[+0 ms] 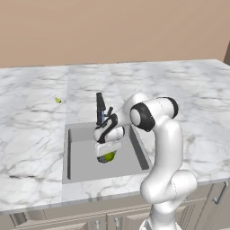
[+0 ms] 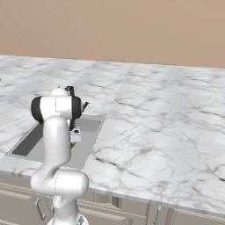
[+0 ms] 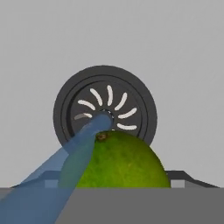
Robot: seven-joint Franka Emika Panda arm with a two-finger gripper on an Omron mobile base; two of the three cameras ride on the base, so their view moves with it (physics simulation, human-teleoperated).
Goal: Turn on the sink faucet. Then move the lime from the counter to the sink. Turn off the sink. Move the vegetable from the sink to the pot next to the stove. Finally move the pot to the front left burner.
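The counter [image 1: 31, 134] is a white marble slab with grey veins, running wide across both base views, with beige cabinets [image 2: 132, 215] under its front edge. Set into it is the sink [image 1: 83, 155], a grey rectangular basin; in the hand view its floor is plain grey with the round dark drain [image 3: 105, 107] near the middle. The white arm [image 1: 164, 157] rises in front of the counter and bends over the basin, its hand pointing down into it. The faucet [image 1: 99, 108] is a slim black post at the back rim of the sink, just behind the hand. A translucent blue stream [image 3: 52, 175] crosses the hand view from the lower left and ends at the drain, passing over the left side of the lime [image 3: 118, 162]. The gripper [image 1: 108, 155] hangs low inside the sink, and the lime sits directly under it, between the finger tips. In the hand view the lime is close up, glossy green with a small brown stem scar on top, just on the near side of the drain. The jaws stand spread wide around the lime; whether they touch it cannot be told. A tiny yellow-green speck [image 1: 58, 100] lies on the counter well to the left of the faucet
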